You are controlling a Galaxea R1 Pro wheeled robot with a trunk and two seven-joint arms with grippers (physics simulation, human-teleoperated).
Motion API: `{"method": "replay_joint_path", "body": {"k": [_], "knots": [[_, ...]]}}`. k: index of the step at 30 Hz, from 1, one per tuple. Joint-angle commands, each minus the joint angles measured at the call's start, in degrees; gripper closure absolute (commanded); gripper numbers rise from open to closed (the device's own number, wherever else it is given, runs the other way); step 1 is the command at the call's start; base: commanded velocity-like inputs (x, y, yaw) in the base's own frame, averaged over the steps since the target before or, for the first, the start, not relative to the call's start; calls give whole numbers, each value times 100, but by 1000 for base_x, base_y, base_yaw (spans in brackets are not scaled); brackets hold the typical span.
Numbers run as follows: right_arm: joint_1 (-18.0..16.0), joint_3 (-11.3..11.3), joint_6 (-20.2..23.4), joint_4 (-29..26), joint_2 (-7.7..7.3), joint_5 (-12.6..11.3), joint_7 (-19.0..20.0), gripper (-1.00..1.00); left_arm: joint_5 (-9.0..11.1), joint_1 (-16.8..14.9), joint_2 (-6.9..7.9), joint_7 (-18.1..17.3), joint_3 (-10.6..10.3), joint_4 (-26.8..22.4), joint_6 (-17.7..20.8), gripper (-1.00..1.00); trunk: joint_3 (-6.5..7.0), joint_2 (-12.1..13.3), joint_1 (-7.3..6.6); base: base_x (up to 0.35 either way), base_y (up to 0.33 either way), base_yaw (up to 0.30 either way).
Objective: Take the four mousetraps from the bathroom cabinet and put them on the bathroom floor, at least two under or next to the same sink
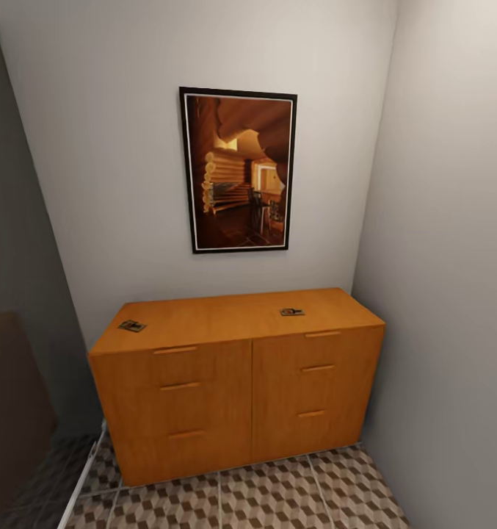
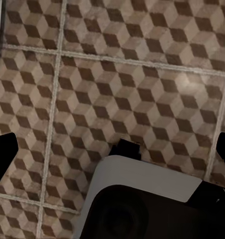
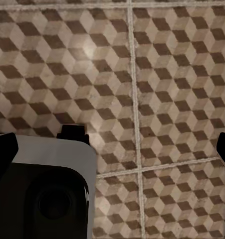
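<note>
Grey walls close in a narrow bathroom corner, with a framed picture (image 1: 238, 170) hanging above the cabinet (image 1: 233, 389), which stands on the bathroom floor (image 1: 277, 496) of cube-patterned tiles. Two mousetraps lie on the cabinet's top: one mousetrap (image 1: 132, 325) near its left front corner, the other mousetrap (image 1: 292, 312) toward the right, well apart. Both wrist views look down on bare tiles, away from the cabinet top. Left hand (image 2: 114, 149) and right hand (image 3: 114, 144) each show dark fingertips at opposite picture edges, spread wide and holding nothing, over the robot's white and black body (image 2: 142, 199).
</note>
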Motion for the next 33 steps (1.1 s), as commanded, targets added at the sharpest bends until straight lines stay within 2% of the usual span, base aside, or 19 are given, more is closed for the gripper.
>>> {"method": "replay_joint_path", "body": {"k": [1, 9, 27, 33], "knots": [[-8, 43, -24, 17, 1, 18, -23, -100, 23, -4, -2, 10, 13, 4, -24, -100, -7, -4, 3, 290, -26, 0], [-8, 52, -5, 16, -6, 17, -17, -100, 22, -4, -2, 10, 13, 4, -35, -100, -7, -4, 3, 226, -8, 0], [-8, 69, -22, 15, -57, 39, 43, -100, 29, -4, -31, 18, 15, 54, -20, -100, -7, -4, 3, 14, 0, 0], [-8, 65, -31, 15, -52, 35, 45, -100, 39, -4, -87, 71, 16, 71, -28, -100, -7, -4, 3, 0, 0, 0]]}}
